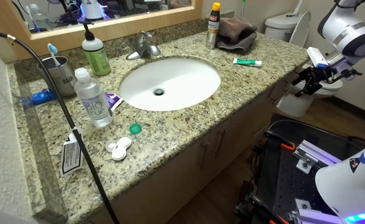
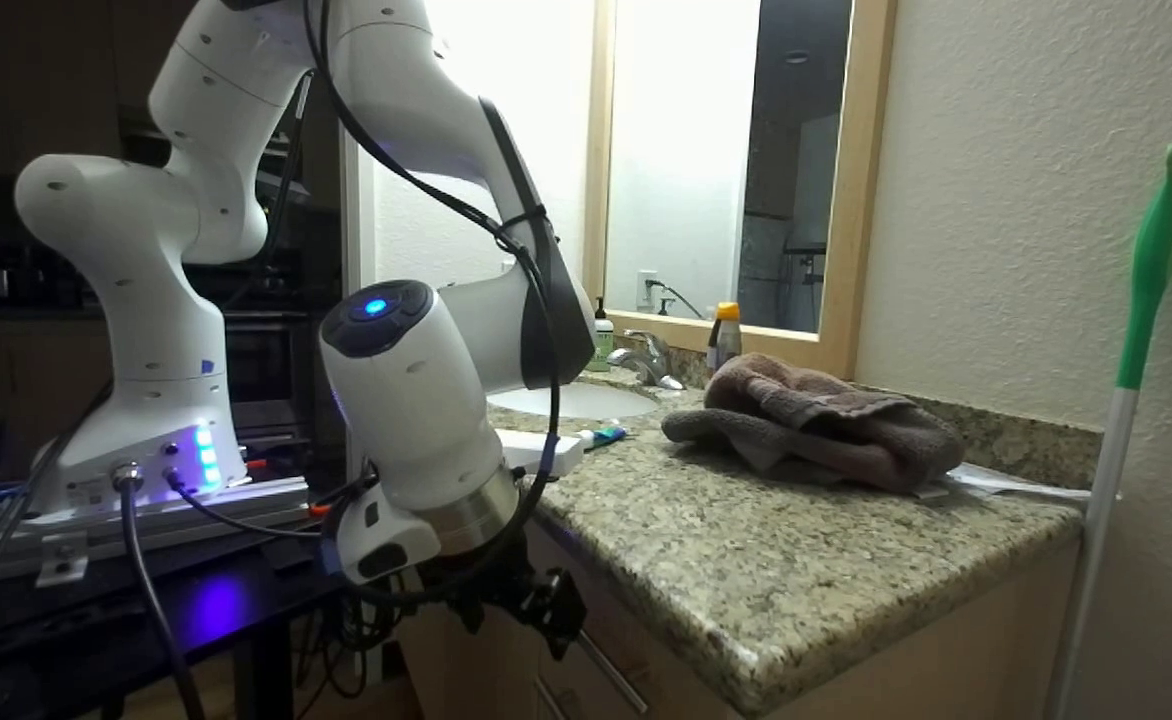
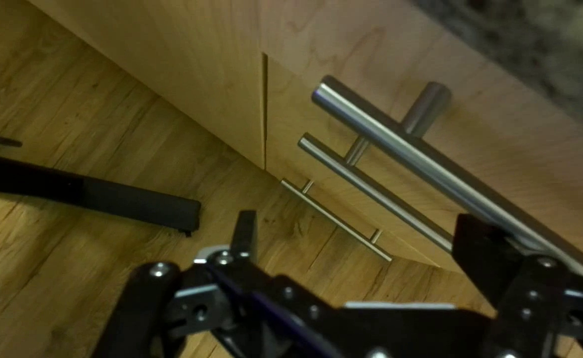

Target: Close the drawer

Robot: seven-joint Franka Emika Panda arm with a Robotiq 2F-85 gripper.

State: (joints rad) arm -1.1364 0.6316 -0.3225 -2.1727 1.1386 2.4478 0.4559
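Top vanity drawer [image 3: 490, 124], located directly under the edge of the granite surface [image 1: 182, 127], its bar handle [image 3: 421, 155] the uppermost of three. The gripper [image 3: 356, 226] stands at this handle, jaws wide apart and clamped on nothing; one finger [image 3: 475, 243] overlaps the bar in the wrist view, though contact cannot be told. No interior shows, so the drawer is judged shut or nearly so; full flushness is not determinable. Should travel remain, the push is best made straight inward, square to the wood front and near the handle's midpoint, lest the drawer skew. The jaws should clear the stone edge above and the second handle [image 3: 371, 189] below, and should not hook the bar, since withdrawal might then draw the drawer out. Containers, in an exterior view: a metal cup [image 1: 66, 81] lettered BAIR, holding a toothbrush [image 1: 53, 49] head up; a clear, white-capped Bio true bottle [image 1: 95, 99]; a green-labelled pump bottle [image 1: 97, 59]; a contact-lens case [image 1: 121, 148], its green cap [image 1: 135, 128] lying apart, well contents too small to tell.
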